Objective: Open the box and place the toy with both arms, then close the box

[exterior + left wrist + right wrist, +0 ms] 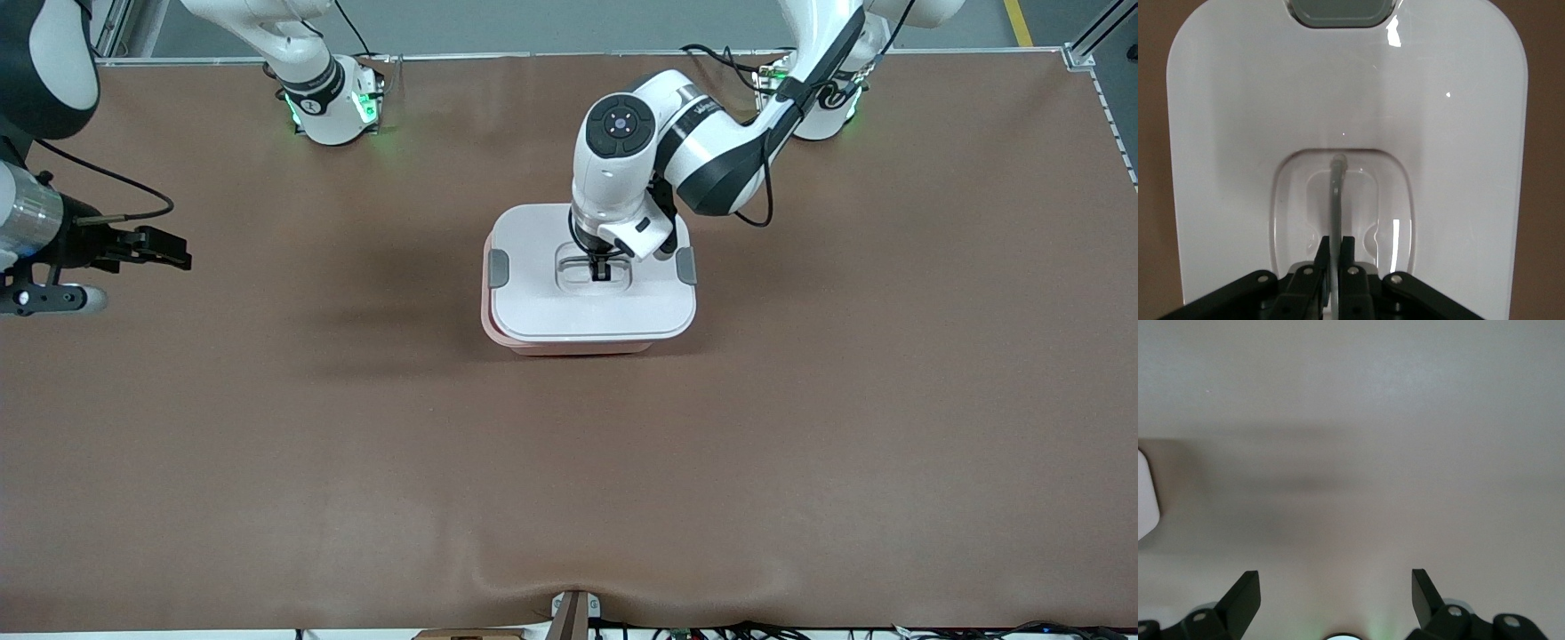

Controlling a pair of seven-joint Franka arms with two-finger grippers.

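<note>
Box [587,342] sat at mid-table with its white lid [533,302] on, both grey clips [499,268] at the lid's ends. The left gripper [601,269] was down in the lid's recess, fingers [1347,257] pinched on the grey handle [1335,200]. The right gripper [164,249] was moving with fingers spread over bare table toward the right arm's end. No toy showed. Whether lifting off or seating the lid could not be told; either called for straight vertical travel.
</note>
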